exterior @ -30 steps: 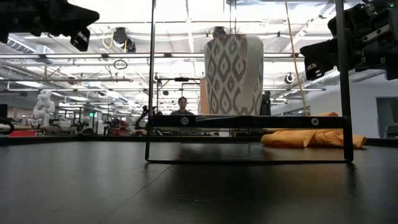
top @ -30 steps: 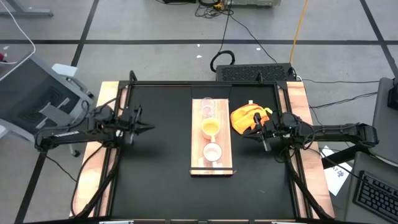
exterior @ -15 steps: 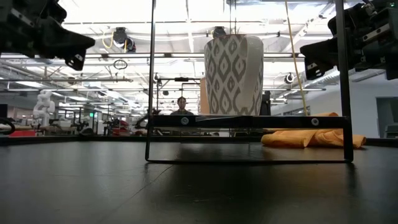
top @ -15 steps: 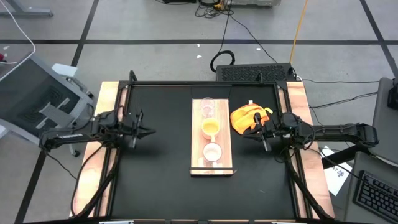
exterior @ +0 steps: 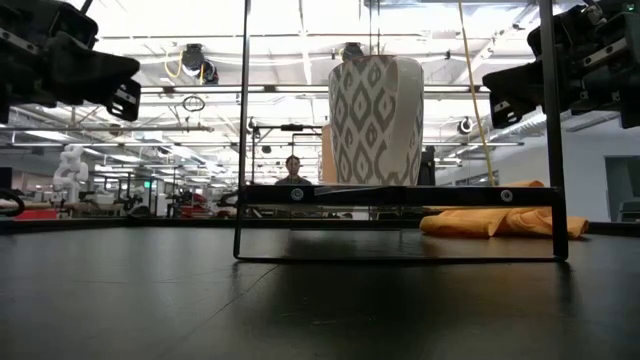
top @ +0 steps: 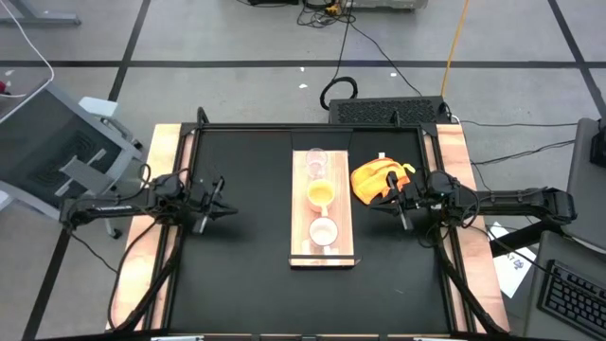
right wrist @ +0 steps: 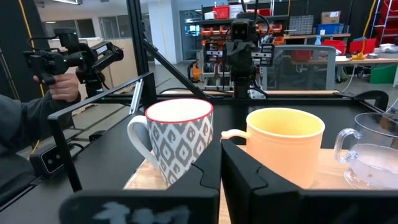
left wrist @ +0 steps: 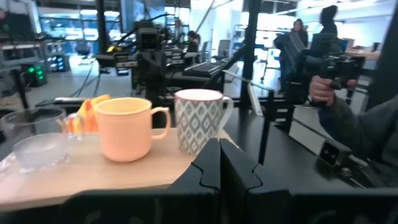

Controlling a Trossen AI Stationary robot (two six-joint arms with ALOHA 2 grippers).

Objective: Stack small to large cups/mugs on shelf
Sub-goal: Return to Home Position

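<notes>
The light wooden shelf (top: 299,218) stands in the middle of the black table. On it, in a row, stand the clear glass cup (top: 315,162) at the far end, the orange-yellow mug (top: 320,195) in the middle and the white grey-patterned mug (top: 324,230) toward the near end. The white mug also shows in the low view (exterior: 375,120). My left gripper (top: 227,211) is shut and empty above the table, left of the shelf. My right gripper (top: 371,206) is shut and empty, right of the shelf, level with the orange-yellow mug.
An orange-yellow cloth (top: 378,177) lies on the table right of the shelf, just beyond my right gripper. The shelf sits on a black frame (exterior: 400,196) raised off the tabletop. A person's hand with a controller (left wrist: 333,81) shows beyond the table.
My left gripper has gone down and toward the table's near edge, staying shut and clear of the shelf. The cups and my right arm have kept still.
</notes>
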